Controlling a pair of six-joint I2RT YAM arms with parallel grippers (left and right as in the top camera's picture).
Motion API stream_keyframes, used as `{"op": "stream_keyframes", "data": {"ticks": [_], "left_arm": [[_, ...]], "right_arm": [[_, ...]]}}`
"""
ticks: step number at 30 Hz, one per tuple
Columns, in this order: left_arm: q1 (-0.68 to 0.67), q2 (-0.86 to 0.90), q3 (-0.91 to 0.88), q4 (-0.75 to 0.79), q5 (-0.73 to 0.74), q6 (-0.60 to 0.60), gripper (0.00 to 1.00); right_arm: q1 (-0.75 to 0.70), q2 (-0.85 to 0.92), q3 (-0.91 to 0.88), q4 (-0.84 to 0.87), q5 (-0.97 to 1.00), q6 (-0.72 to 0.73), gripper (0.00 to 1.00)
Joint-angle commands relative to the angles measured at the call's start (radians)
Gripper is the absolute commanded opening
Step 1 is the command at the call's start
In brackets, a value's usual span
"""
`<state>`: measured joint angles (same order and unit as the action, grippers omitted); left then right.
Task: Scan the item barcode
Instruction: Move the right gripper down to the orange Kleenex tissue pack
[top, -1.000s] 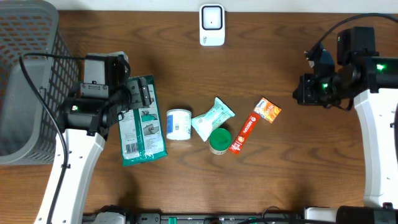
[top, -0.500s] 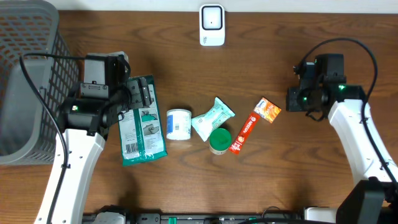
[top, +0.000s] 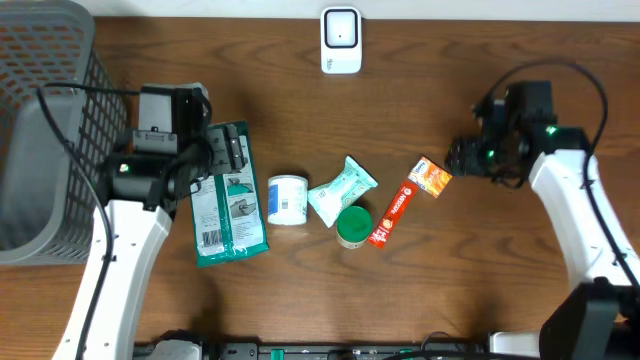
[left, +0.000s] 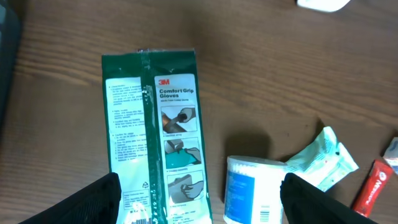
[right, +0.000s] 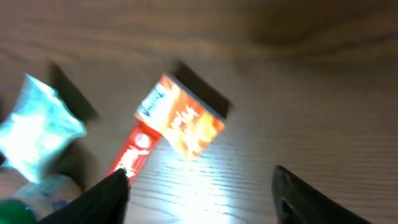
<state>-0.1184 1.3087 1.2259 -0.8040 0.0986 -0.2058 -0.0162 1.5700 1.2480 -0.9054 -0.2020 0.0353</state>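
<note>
A dark wooden tabletop (top: 450, 290) carries everything. A grey mesh basket (top: 60, 30) fills its far-left corner, and a white scanner (top: 341, 40) stands at the middle of the far edge. Across the centre, left to right, lie a green glove packet (top: 228, 205) (printed side up), a white tub (top: 288, 199) on its side, a pale teal pouch (top: 340, 188), a green-lidded pot (top: 353, 224), a red stick packet (top: 394, 212) and an orange box (top: 431, 177).

Setting: mock retail checkout on a bench. Evidence: wood table (top: 450, 290), barcode scanner (top: 341, 40) far centre, mesh basket (top: 50, 60) left, glove pack (top: 228, 195) mid-table.
</note>
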Motion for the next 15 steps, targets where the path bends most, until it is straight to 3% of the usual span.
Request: {"op": "stream_keyframes", "data": {"ticks": [1,5,11,15], "left_arm": [[-0.001,0.040,0.022,-0.006,-0.002,0.006,0.81],[-0.001,0.049,0.022,0.003,-0.005,0.006,0.81],[-0.001,0.049,0.022,0.000,-0.004,0.006,0.82],[-0.001,0.049,0.022,-0.001,-0.005,0.006,0.82]], "right_arm": [[0.008,0.012,0.074,-0.058,-0.104,-0.070,0.83],[-0.012,0.079,0.079,-0.097,-0.148,-0.085,0.84],[-0.050,0.251,0.079,-0.050,-0.146,-0.110,0.69],[-0.050,0.330,0.079,0.016,-0.146,-0.130,0.67]]}}
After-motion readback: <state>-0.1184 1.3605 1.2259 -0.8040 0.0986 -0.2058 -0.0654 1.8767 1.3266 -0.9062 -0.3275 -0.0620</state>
